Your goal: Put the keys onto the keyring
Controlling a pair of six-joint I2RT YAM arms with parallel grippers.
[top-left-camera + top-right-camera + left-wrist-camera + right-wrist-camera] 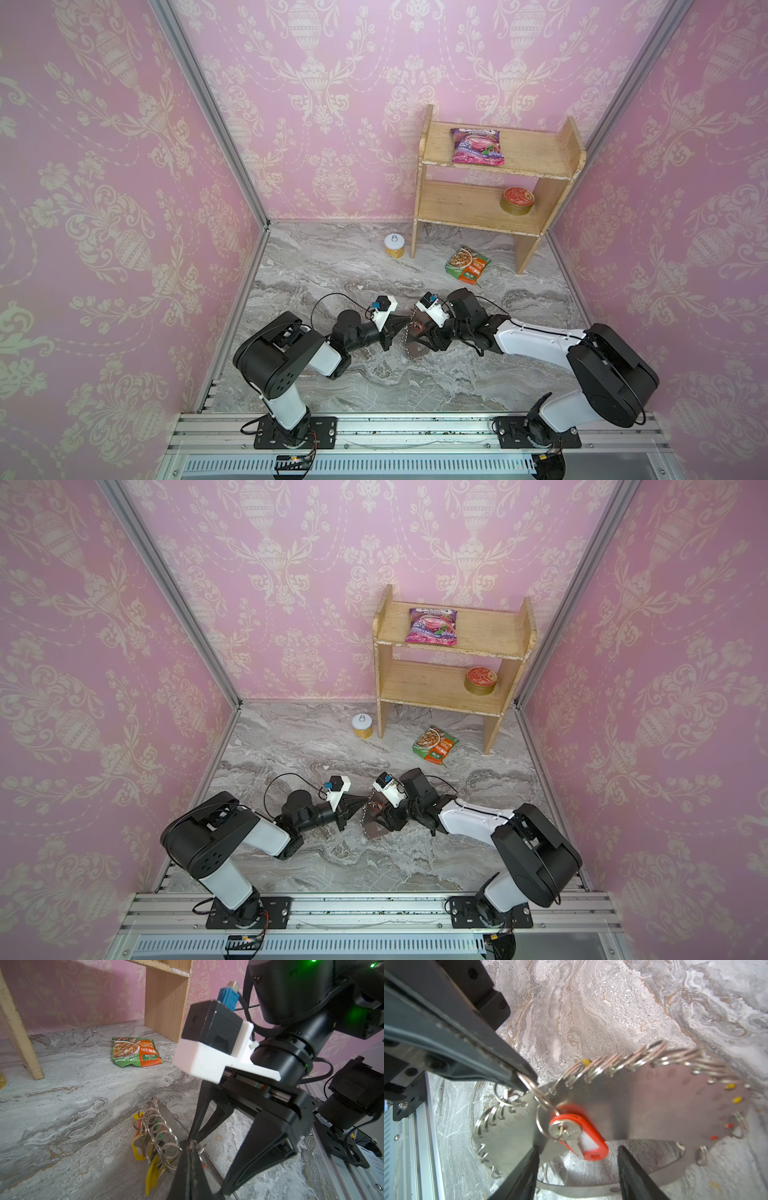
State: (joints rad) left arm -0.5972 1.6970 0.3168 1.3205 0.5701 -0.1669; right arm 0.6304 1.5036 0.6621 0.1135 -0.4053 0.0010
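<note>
**Left arm's got a ring pinched, right one's let go**

Watching this from my desk. The left end effector [400,324] is clenched tight on one of the little silver rings [534,1089] of the keyring [643,1105]. That ring sits right at its fingertips in the right wrist view. A second ring links into the pinched one, and a key [566,1133] with a red tag [593,1147] hangs off it, lying against the flat grey-brown band.

The right end effector [577,1150] is released. Its jaws stand apart with the red-tagged key showing between them, and I don't see them gripping anything.

In both top views the keyring is in the near middle of the bench [332,266], right between the two end effectors, with the band tilted up on edge. I can't tell whether its low edge touches the bench. More keys [143,1147] with yellow tags [151,1169] bunch up along the chain in the left wrist view, on the side of the band facing the left arm.
</note>
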